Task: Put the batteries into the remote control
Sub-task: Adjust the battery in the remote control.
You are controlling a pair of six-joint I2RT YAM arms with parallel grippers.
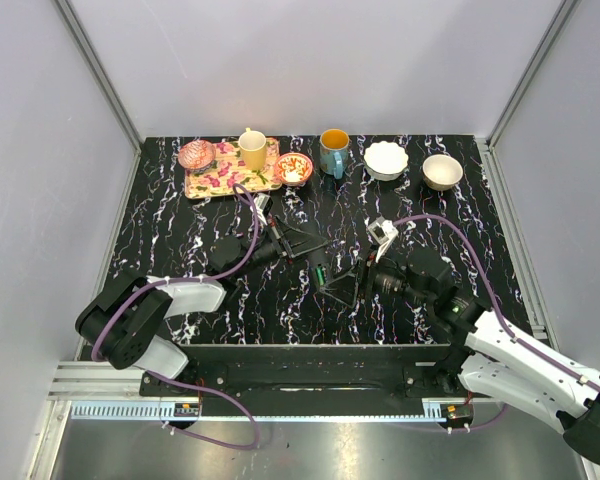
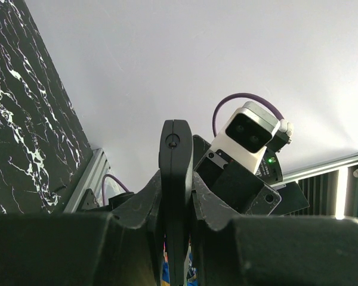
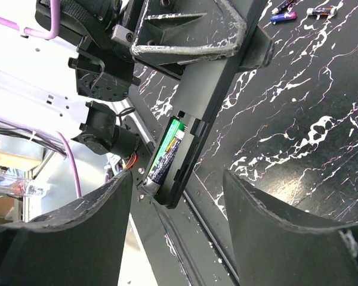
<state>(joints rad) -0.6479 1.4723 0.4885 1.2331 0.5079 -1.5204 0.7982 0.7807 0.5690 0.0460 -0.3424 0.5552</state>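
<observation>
remote control [image 3: 218, 113]: slim black bar, held tilted, battery slot facing the right wrist camera. 1 battery [image 3: 167, 152], green wrap with a dark end, seated in the slot; its print is too small to read. left gripper [image 2: 175, 196]: clamped on the remote. right gripper [image 3: 178, 182]: spread wide, empty, around the slot end without touching. loose batteries [image 3: 283, 15] lie on the black marbled table [image 3: 310, 119], well apart from the remote.

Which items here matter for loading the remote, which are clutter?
Job: slim black plastic remote control; green-wrapped cylindrical battery in its slot; loose batteries.
Clutter: floral tray, pink bowl, yellow cup, red-rimmed bowl, teal mug, white bowl, beige bowl.
</observation>
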